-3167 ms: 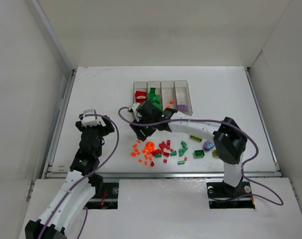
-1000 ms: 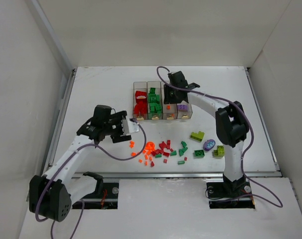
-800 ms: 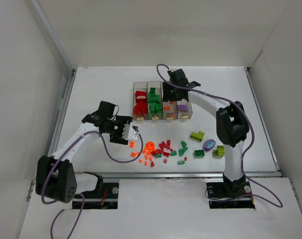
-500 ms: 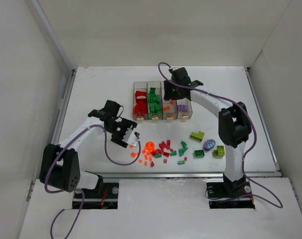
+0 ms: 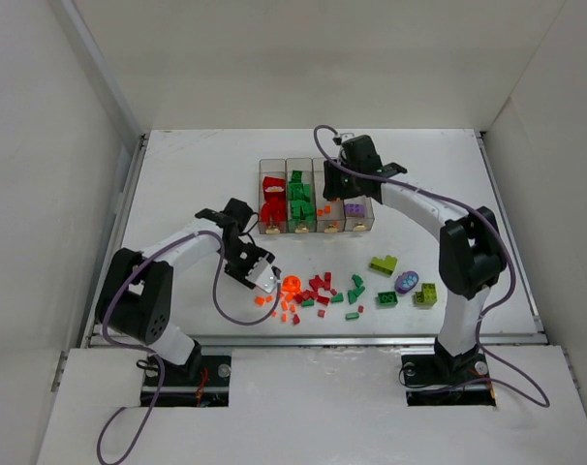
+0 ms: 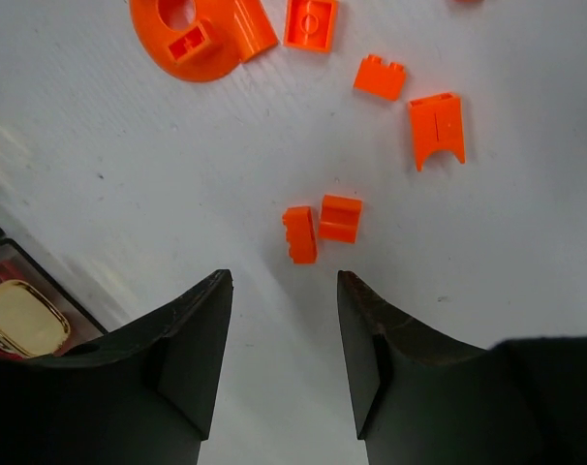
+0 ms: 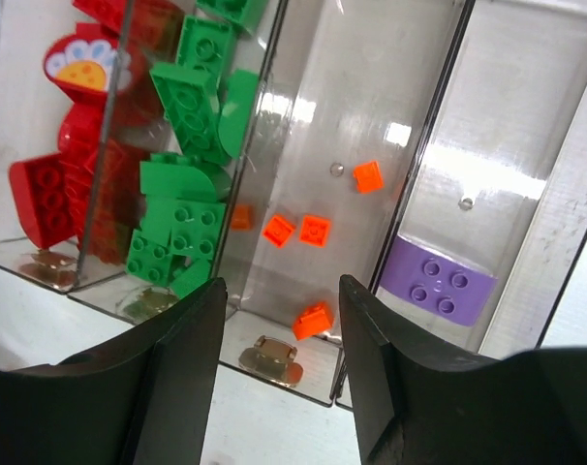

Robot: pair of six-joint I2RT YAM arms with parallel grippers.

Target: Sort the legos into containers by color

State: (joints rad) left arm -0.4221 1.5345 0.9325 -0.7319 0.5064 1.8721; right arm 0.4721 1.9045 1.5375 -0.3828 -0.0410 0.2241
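Note:
The containers (image 5: 272,162) stand in a row at the table's middle back, holding red, green, orange and purple legos from left to right. My right gripper (image 7: 282,291) hovers open and empty over the orange bin, where several orange bricks (image 7: 314,230) lie. A purple brick (image 7: 439,281) lies in the bin to its right. Loose legos (image 5: 318,289) are scattered in front of the bins. My left gripper (image 6: 284,291) is open just short of two small orange bricks (image 6: 300,234), with nothing between its fingers. From above, the left gripper (image 5: 260,276) sits at the pile's left end.
An orange round piece (image 6: 201,39) lies beyond the two small bricks. A lime brick (image 5: 383,263), a purple oval piece (image 5: 406,282) and a lime-green block (image 5: 426,294) lie at the front right. White walls enclose the table on three sides.
The left arm has swung right and forward to the orange bricks, its jaws narrowing. The right gripper moved to the orange bin and its jaws narrowed.

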